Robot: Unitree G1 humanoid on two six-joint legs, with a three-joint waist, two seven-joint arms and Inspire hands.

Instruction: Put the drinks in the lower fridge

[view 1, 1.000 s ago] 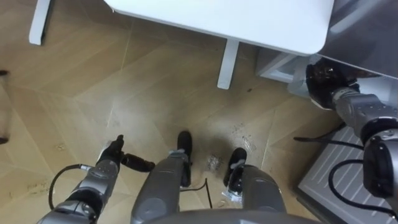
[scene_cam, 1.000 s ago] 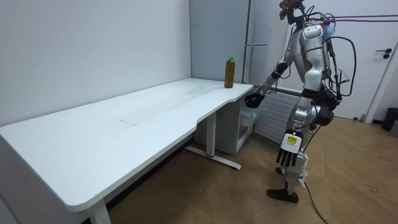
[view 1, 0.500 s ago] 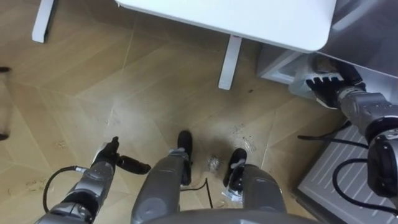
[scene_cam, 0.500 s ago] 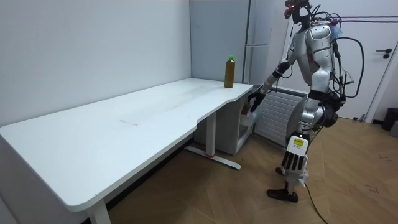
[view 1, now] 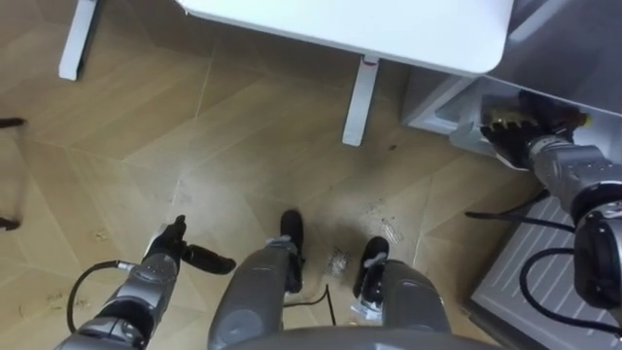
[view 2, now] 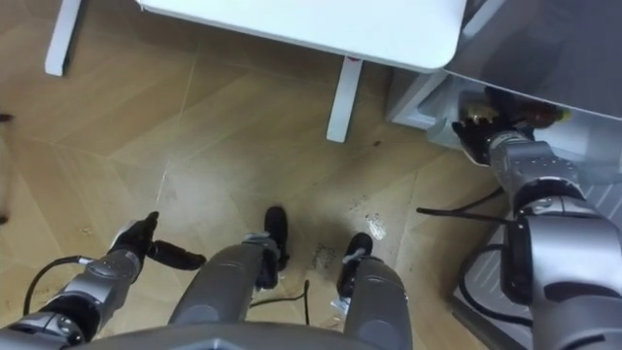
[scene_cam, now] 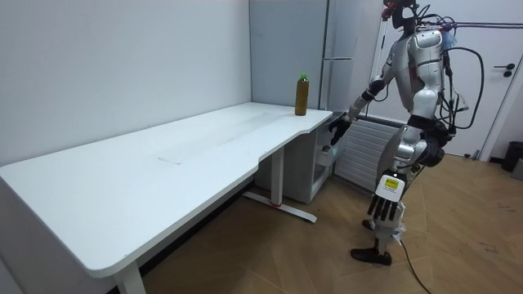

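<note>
Your left hand (view 1: 181, 255) hangs low beside your leg, fingers loosely apart. Your right hand (view 1: 513, 131) reaches out near the tall grey fridge (scene_cam: 278, 49), fingers straight and empty. The brown green-capped drink bottle (scene_cam: 301, 94) stands upright on the far end of the white table (scene_cam: 163, 163).

Bottle (scene_cam: 301, 94) upright on the desk's (scene_cam: 163, 163) far corner, fridge (scene_cam: 282, 49) just behind that corner, robot standing off the desk's end.

Bright, even indoor light fills the room view; the white table (scene_cam: 163, 163) top shows no hard glare, with soft shade beneath it. In the eye views the wooden floor (view 1: 194, 146) carries a pale sheen mid-frame, darker under the table's edge at the top
</note>
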